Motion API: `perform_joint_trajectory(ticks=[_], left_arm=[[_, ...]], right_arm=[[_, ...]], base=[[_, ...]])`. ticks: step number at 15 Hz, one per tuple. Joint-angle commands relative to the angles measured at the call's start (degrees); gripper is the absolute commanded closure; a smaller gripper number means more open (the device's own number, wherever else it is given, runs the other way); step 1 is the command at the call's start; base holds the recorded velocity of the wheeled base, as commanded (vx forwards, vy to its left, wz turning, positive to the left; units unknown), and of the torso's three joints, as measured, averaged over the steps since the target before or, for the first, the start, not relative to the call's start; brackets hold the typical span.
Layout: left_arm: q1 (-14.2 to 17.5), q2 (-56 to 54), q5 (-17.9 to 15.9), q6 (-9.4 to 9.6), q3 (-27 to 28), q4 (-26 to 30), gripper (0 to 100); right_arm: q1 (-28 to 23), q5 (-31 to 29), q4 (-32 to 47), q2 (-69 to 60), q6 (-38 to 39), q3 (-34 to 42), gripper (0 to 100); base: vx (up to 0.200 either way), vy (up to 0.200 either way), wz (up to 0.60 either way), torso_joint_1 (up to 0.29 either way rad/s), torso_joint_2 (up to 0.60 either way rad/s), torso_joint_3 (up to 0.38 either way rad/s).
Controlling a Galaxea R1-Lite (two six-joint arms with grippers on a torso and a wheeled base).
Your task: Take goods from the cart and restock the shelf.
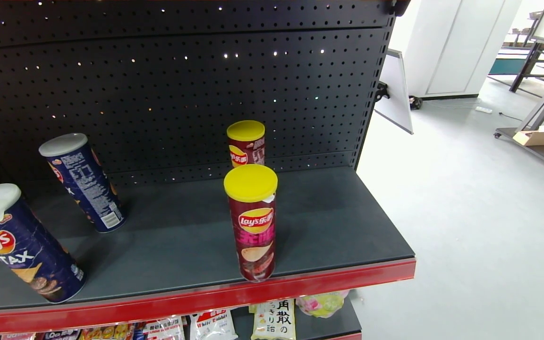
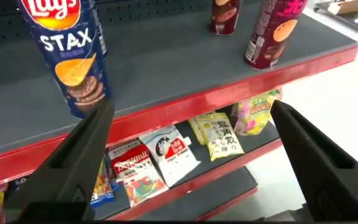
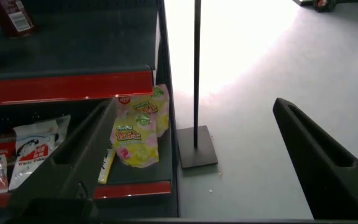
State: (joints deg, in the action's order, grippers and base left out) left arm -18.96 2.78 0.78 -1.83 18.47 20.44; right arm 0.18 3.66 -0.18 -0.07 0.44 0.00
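Observation:
On the dark shelf board (image 1: 338, 222), two maroon chip cans with yellow lids stand upright: one near the red front edge (image 1: 251, 226), one behind it by the pegboard (image 1: 246, 144). Two blue cans with white lids stand further left, one at the front (image 1: 21, 245) and one further back (image 1: 85, 184). My left gripper (image 2: 191, 106) is open and empty, held low in front of the shelf's red edge, below the front blue can (image 2: 73, 56). My right gripper (image 3: 194, 102) is also open and empty, by the shelf's right end, over the floor.
The lower shelf holds several snack bags (image 1: 274, 318), among them a yellow-green bag (image 3: 138, 130) at its right end. A thin pole on a flat base (image 3: 197, 146) stands on the floor beside the shelf. Open grey floor (image 1: 480, 226) lies to the right.

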Motion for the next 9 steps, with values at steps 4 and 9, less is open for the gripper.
perform_joint_trajectory(ticks=[4, 9], left_arm=[[0.24, -2.78, 3.61, 1.04, -8.54, -7.17, 0], [0.41, -2.78, 10.21, 0.95, -13.46, -12.45, 0]], right_arm=[[-0.01, 0.03, 0.01, 0.07, 0.00, 0.00, 0], [-0.01, 0.03, 0.01, 0.07, -0.18, 0.00, 0]], base=[[0.000, 0.000, 0.00, 0.000, 0.00, 0.000], [0.000, 0.000, 0.00, 0.000, 0.00, 0.000]])
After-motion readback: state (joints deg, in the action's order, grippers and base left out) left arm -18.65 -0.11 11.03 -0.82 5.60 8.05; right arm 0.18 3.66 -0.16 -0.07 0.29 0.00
